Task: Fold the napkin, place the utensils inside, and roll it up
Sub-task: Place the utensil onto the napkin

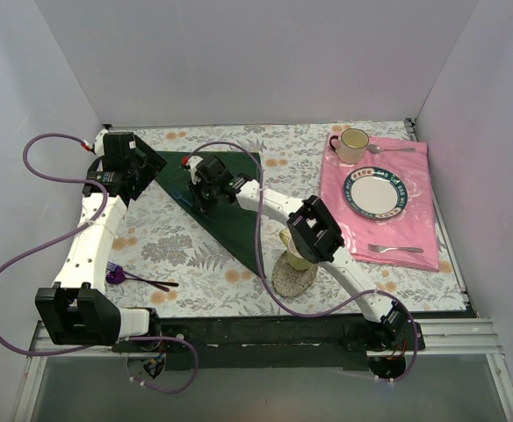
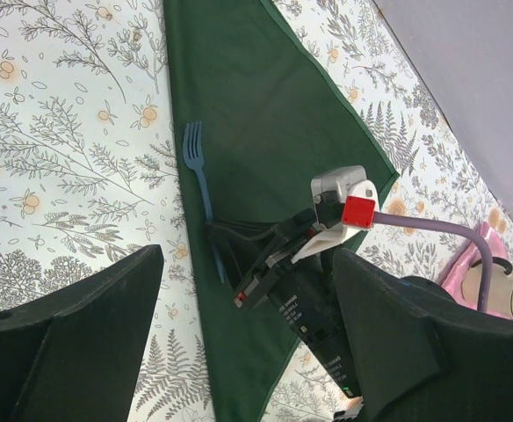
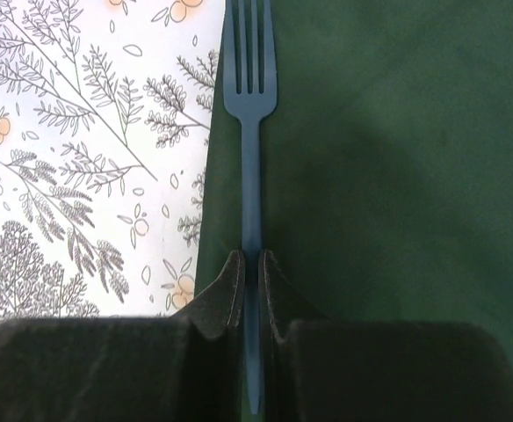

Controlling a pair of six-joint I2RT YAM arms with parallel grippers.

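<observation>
Step in hand: utensil placement. The dark green napkin (image 1: 234,230) is already folded to a triangle and lies flat on the floral tablecloth (image 1: 177,246), left of centre. The right gripper (image 3: 252,268) is pinched narrow on the handle of the slate-blue fork (image 3: 250,167), low over the cloth. The fork runs just inside the napkin's long edge, its tines at the hem; whether it rests on the cloth or hangs just above, I cannot tell. The left gripper (image 2: 248,257) is spread wide and holds nothing, by the napkin's far left corner. Judgement: the fork looks too close to the edge to wrap securely; the next move calls for nudging it inward, letting go, lifting clear, then rolling from that edge.
</observation>
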